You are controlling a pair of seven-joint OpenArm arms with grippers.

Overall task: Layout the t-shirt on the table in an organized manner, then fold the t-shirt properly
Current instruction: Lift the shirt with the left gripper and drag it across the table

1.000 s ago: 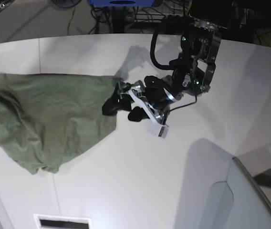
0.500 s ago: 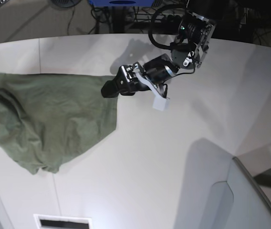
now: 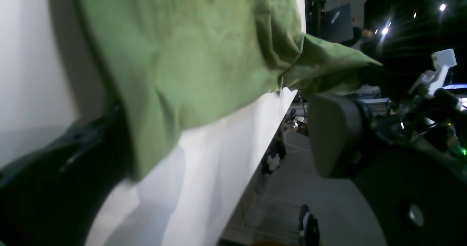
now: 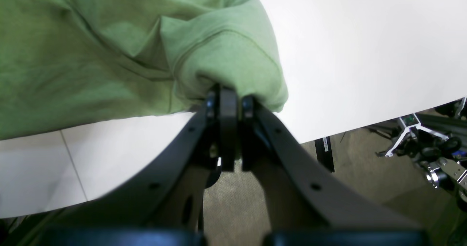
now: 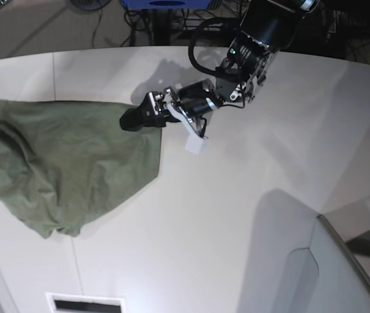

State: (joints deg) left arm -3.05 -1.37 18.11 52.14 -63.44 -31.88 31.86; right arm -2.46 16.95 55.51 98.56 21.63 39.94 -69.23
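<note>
The olive-green t-shirt (image 5: 68,163) lies crumpled on the left part of the white table (image 5: 237,215). My left gripper (image 5: 138,117) reaches in from the upper right and sits at the shirt's upper right corner. In the left wrist view the left gripper (image 3: 215,136) is open wide, with the t-shirt (image 3: 189,56) edge between its jaws. In the right wrist view my right gripper (image 4: 231,100) is shut on a bunched fold of the t-shirt (image 4: 109,49) near the table (image 4: 365,56) edge. The right arm is outside the base view.
A grey translucent panel (image 5: 341,274) stands at the lower right. A white slotted plate (image 5: 84,303) sits at the front edge. Cables and equipment (image 5: 165,19) lie on the floor beyond the far edge.
My left arm has swung left and down over the table, bringing its open gripper to the shirt's upper right corner. The shirt has hardly shifted.
</note>
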